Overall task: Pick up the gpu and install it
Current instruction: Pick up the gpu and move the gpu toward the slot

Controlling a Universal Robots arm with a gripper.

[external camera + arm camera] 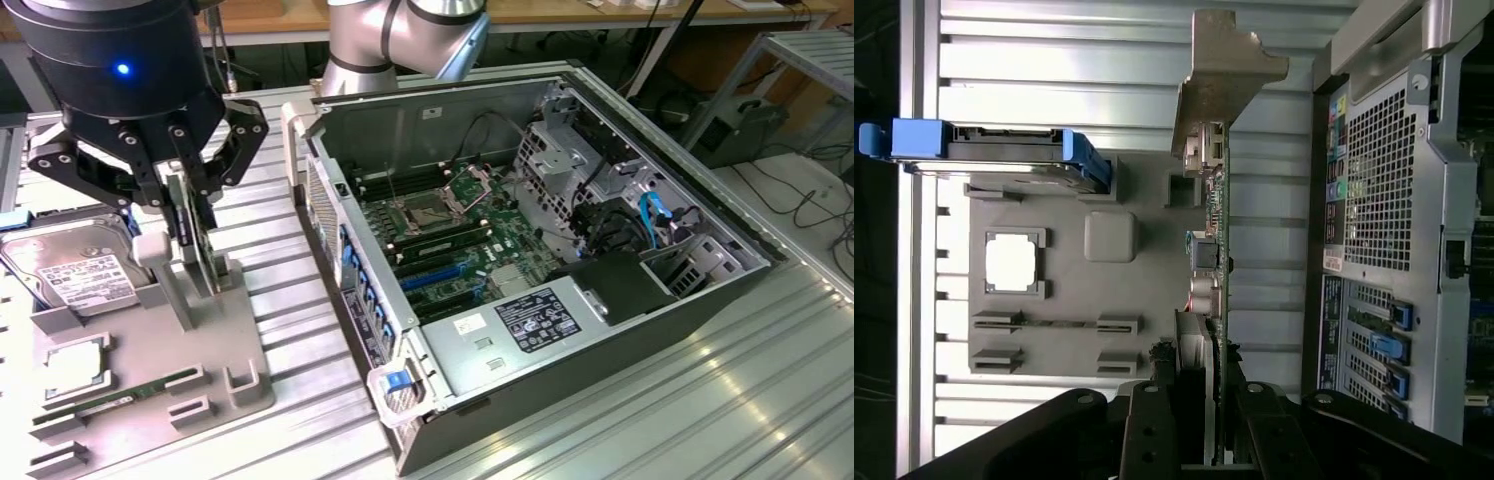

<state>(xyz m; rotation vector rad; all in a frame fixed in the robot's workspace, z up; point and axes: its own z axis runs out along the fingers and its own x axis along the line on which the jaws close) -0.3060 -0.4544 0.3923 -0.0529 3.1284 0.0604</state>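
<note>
The gpu (199, 245) is a thin dark card standing on edge in an upright holder on the grey fixture tray (247, 345), at the exterior view's left. My gripper (194, 205) reaches down from above and is shut on its upper edge. In the wrist view the gpu (1217, 240) runs edge-on away from my gripper (1210, 375), ending in its pale metal bracket (1221, 70). Its lower edge still sits at the holder on the tray (1144, 300). The open computer case (534, 230) lies to the exterior view's right, with blue expansion slots (434, 272) on its motherboard.
On the tray lie a silver hard drive (78, 265) with blue rails (994, 155), a square processor (74, 365) and a narrow memory stick (127, 395). The case's rear panel (1394, 200) stands close beside the gpu. All of it rests on a ribbed aluminium table (694, 400).
</note>
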